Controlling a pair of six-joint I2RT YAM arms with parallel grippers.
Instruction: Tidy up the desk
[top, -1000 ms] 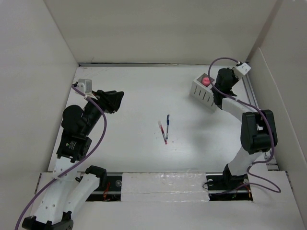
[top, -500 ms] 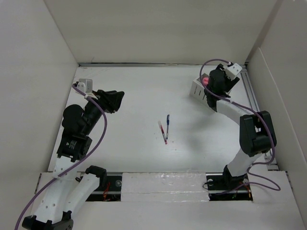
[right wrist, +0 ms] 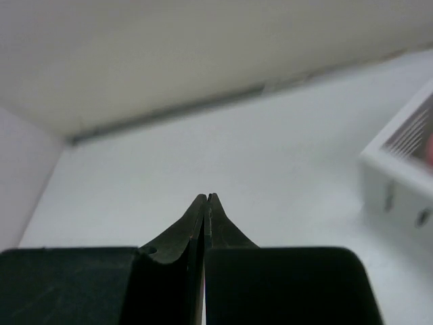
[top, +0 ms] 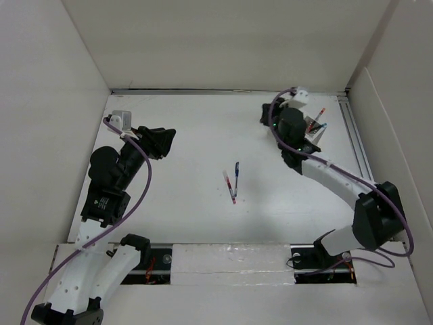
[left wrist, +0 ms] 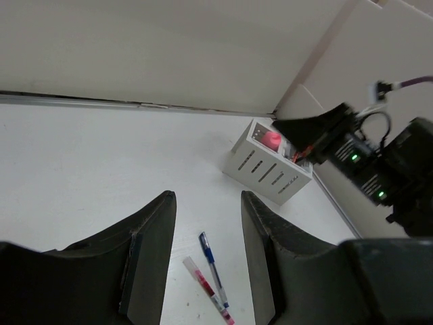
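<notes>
- The desk [top: 189, 128] is seen as a white top walled on three sides. Most of it is bare, and two loose items lie near its middle.
- A blue pen [top: 237, 170] and a red pen [top: 230, 186] lie just beside each other at a slight angle. Whether they touch cannot be told.
- A white slotted organizer box [left wrist: 270, 169] stands at the far right of the desk. A pink object [left wrist: 272, 139] is seen in one compartment, and stored pens [top: 316, 122] are seen in the overhead view.
- The right hand [right wrist: 205, 198] is held just beside the organizer box, on its inner side. Its fingers are pressed together with nothing between them.
- The left hand [left wrist: 208, 198] hangs above the left part of the desk, well apart from the pens. Its fingers are spread and nothing is held.
- Step in hand, as judged: one placement at the box is finished, and the two loose pens are not yet collected.
- Next move, as judged: the right hand is to be opened and brought over one pen. It is then to be lowered across the barrel, so that only that pen is taken and its neighbour is not pushed.
</notes>
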